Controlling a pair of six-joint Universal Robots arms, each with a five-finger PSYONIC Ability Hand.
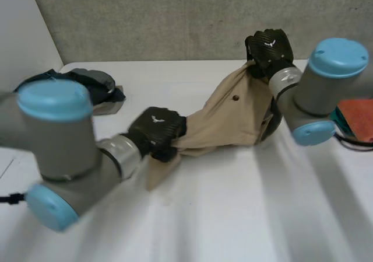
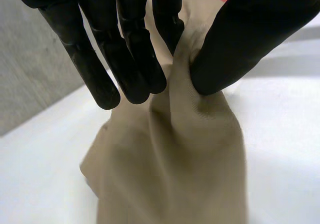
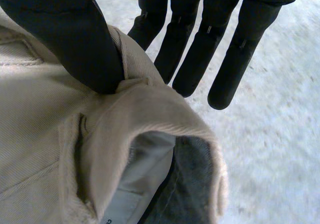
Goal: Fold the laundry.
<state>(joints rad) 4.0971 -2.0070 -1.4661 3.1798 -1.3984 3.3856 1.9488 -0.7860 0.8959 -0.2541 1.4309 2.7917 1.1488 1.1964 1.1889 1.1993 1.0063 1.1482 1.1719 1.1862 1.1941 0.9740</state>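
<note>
Trousers, beige, pinched between thumb and fingers of left hand and right hand; waistband label unreadable.

Left hand and right hand grip opposite ends of the tan garment above the white table.

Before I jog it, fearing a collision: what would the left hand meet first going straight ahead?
Left hand would likely plough into the beige garment it pinches; white table beyond.

no legible text or labels
</note>
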